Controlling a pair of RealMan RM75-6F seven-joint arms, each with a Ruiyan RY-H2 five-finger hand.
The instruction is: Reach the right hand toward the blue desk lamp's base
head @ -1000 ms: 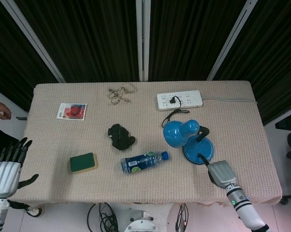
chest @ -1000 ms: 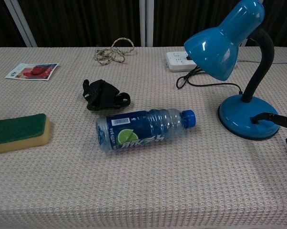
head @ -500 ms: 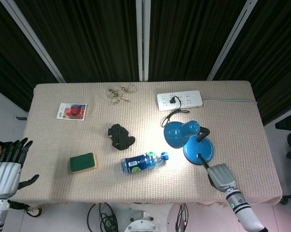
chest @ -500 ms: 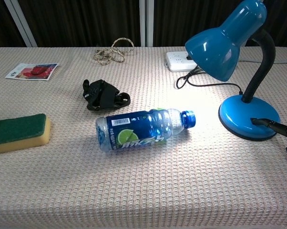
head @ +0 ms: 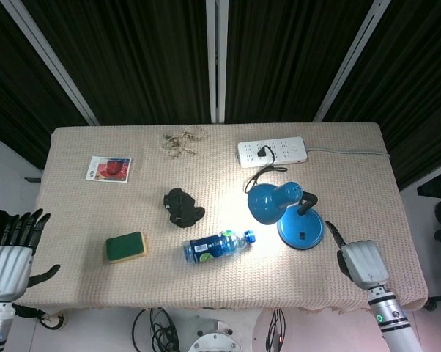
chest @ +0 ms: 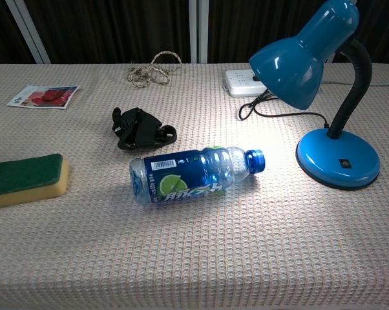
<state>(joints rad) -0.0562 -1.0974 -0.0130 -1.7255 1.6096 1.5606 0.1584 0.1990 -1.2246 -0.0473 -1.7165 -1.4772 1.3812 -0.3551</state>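
The blue desk lamp stands lit at the table's right; its round base (head: 301,229) (chest: 338,158) has a small dark switch on top, and its shade (head: 274,201) (chest: 302,55) tilts left. My right hand (head: 362,262) hovers just right of and nearer than the base, apart from it. One dark finger (head: 330,232) sticks out toward the base; the other fingers look curled under, holding nothing. The chest view does not show this hand. My left hand (head: 8,253) hangs off the table's left edge with fingers spread and empty.
A blue bottle (head: 217,246) (chest: 193,173) lies left of the base. Further left are a black clump (head: 182,207) and a green-yellow sponge (head: 125,246). A white power strip (head: 272,152) with the lamp's cord, a tangle of string (head: 182,141) and a photo card (head: 108,169) lie at the back.
The lamp has lit up. My right hand, whose finger touched the base a second ago, has pulled back to the right and left the chest view.
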